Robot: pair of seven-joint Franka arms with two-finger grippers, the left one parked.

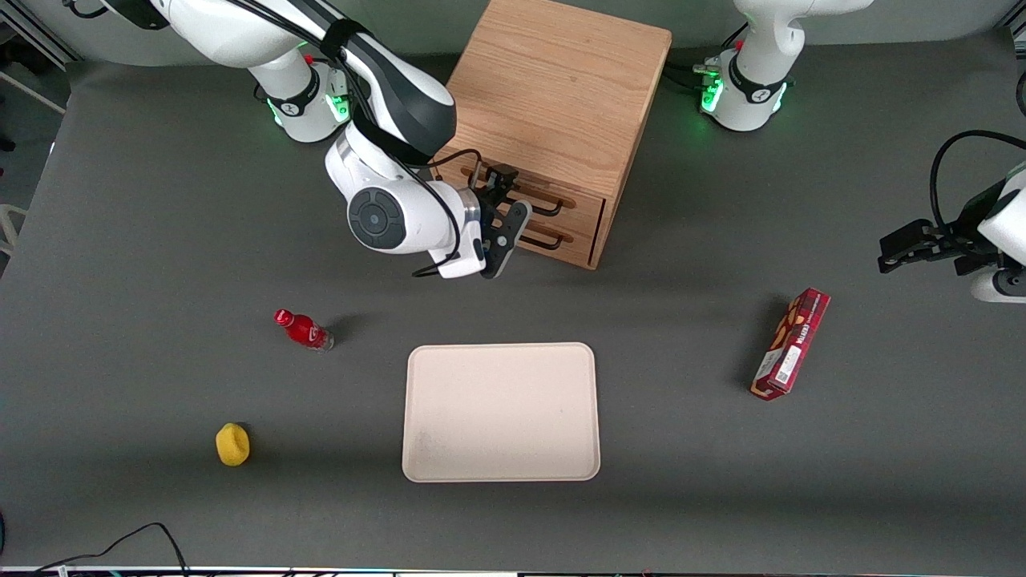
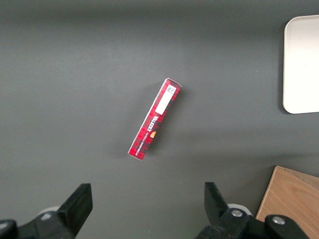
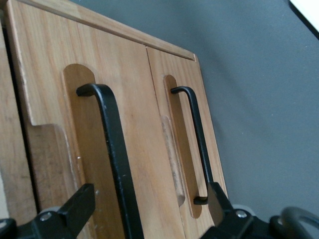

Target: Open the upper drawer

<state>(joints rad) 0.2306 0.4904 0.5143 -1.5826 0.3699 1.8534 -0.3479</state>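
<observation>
The oak cabinet (image 1: 553, 88) stands at the back middle of the table with its two drawer fronts facing the front camera. The upper drawer (image 1: 587, 210) has a thin black wire handle (image 1: 551, 205) and looks shut. The lower drawer (image 1: 579, 245) sits just under it. My right gripper (image 1: 505, 210) is right in front of the drawers and open. In the right wrist view the upper drawer front (image 3: 50, 74) is close up and its handle (image 3: 112, 134) runs between my gripper's (image 3: 149, 199) spread fingers without touching them. One finger overlaps the end of the lower handle (image 3: 197, 129).
A cream tray (image 1: 501, 413) lies nearer the front camera than the cabinet. A red bottle (image 1: 304, 329) and a yellow object (image 1: 232, 444) lie toward the working arm's end. A red box (image 1: 791, 344) lies toward the parked arm's end and shows in the left wrist view (image 2: 154, 119).
</observation>
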